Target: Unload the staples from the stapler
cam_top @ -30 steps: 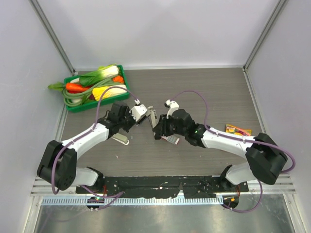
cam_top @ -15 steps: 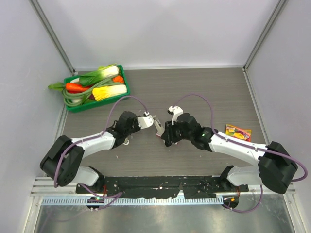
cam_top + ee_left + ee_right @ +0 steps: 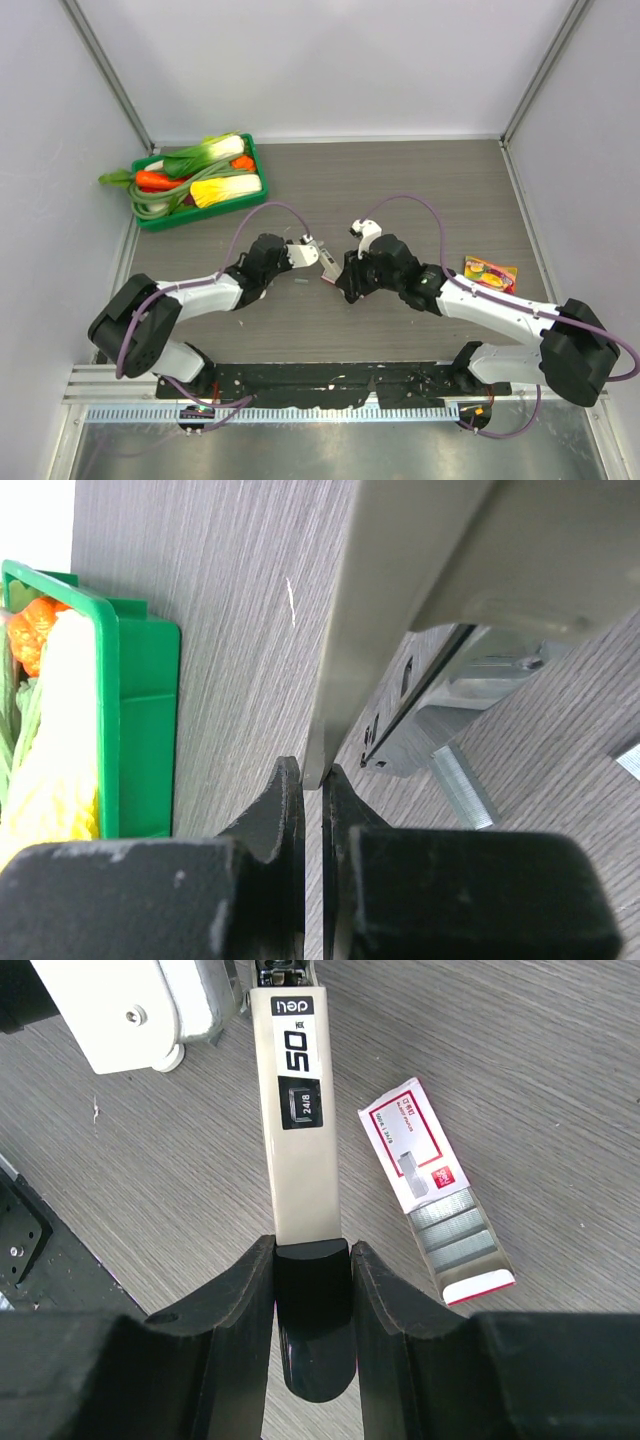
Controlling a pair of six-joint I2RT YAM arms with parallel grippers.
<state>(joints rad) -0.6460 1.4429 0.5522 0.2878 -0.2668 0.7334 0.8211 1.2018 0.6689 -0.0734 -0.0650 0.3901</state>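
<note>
The stapler (image 3: 298, 1110), slim and silver-grey with a "50 24/8" label, is held between both grippers just above the table; it also shows in the top view (image 3: 328, 264). My right gripper (image 3: 312, 1245) is shut on its black rear end (image 3: 313, 1310). My left gripper (image 3: 312, 770) is shut on the thin edge of the stapler's metal arm (image 3: 380, 630), with the open magazine (image 3: 450, 680) beside it. A short grey strip of staples (image 3: 465, 785) lies on the table below the stapler. In the top view, the left gripper (image 3: 312, 252) and right gripper (image 3: 343, 275) face each other.
An open pink-and-white staple box (image 3: 430, 1185) with staple strips in it lies just right of the stapler. A green bin (image 3: 195, 185) of toy vegetables stands at the back left, also in the left wrist view (image 3: 135, 730). A small yellow packet (image 3: 489, 270) lies to the right.
The right gripper has moved a little nearer and to the right, carrying the stapler with it. Both grippers keep their hold.
</note>
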